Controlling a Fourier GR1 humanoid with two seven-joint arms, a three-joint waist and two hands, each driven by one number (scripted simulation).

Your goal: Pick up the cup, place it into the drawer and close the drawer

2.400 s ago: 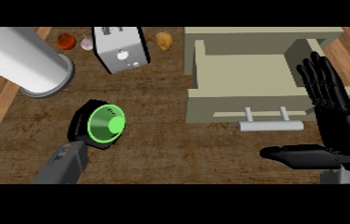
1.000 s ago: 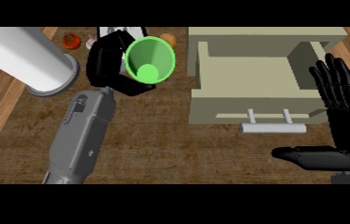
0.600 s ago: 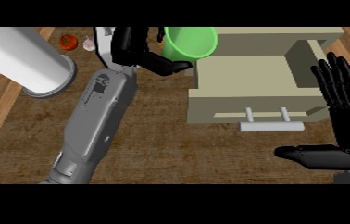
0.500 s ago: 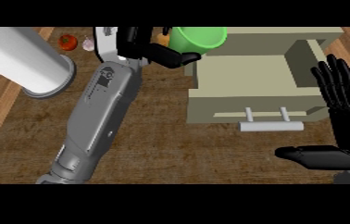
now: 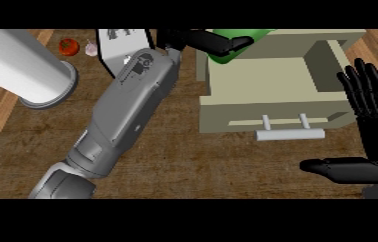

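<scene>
Since half a second ago your left arm has stretched farther, carrying the one green cup (image 5: pixel 235 47) from beside the drawer's far left corner to over the far end of the single open drawer (image 5: pixel 275 103). From the left you see one big silver cylinder (image 5: pixel 31 68) standing at the left edge, one red tomato (image 5: pixel 69 46) and one pale garlic bulb (image 5: pixel 91 48) just right of it, then one white toaster (image 5: pixel 117 50) partly behind your grey forearm. Your left hand (image 5: pixel 198 39) has its fingers curled round the cup, above the drawer's inside at the far end. One handle (image 5: pixel 289 133) sits on the drawer's near face. Your right hand (image 5: pixel 363 93) rests at the right edge, fingers straight and slightly spread, thumb out toward the left.
</scene>
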